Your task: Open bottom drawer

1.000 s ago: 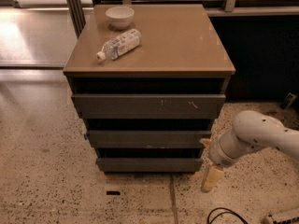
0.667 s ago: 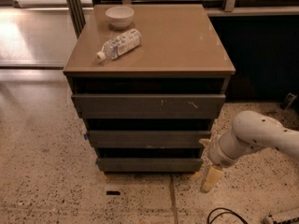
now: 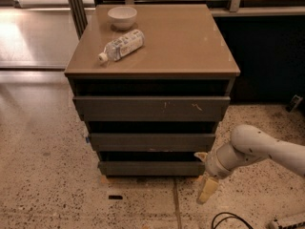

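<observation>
The bottom drawer is the lowest, narrowest dark grey front of the cabinet, and it looks nearly closed. My gripper is at its right end, close to the floor. It is open, with one pale finger at the drawer's upper right corner and the other hanging below, over the floor. The white arm reaches in from the right. I cannot tell if the upper finger touches the drawer.
The middle drawer has a blue speck at its left end, and the top drawer has pale scratches. A bowl and a lying plastic bottle are on the cabinet top. A black cable lies on the speckled floor.
My arm and gripper have moved a little left and down, closer to the bottom drawer's right end. The drawers have not moved.
</observation>
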### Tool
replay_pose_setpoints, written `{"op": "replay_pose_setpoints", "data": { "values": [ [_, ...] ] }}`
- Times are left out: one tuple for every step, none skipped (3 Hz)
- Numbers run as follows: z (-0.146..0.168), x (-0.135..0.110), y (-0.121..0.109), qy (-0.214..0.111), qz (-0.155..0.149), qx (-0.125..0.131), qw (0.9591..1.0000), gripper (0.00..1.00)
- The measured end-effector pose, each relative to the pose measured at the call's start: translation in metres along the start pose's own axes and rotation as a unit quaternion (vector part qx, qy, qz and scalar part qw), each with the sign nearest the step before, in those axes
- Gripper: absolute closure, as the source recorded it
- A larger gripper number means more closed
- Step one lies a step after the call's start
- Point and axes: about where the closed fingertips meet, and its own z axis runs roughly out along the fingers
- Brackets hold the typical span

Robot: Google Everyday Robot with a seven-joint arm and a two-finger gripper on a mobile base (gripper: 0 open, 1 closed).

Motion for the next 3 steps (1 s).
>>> {"op": "replay_pose_setpoints", "data": {
  "values": [
    [0.042,0.006,-0.003,0.000,-0.007,-0.018,0.9998,0.00],
    [0.097,0.023,-0.007,0.043,-0.004,0.004,0.9991,0.00],
    [0.132,0.031,-0.018,0.058,0.008,0.042,0.9974,0.00]
  ]
}}
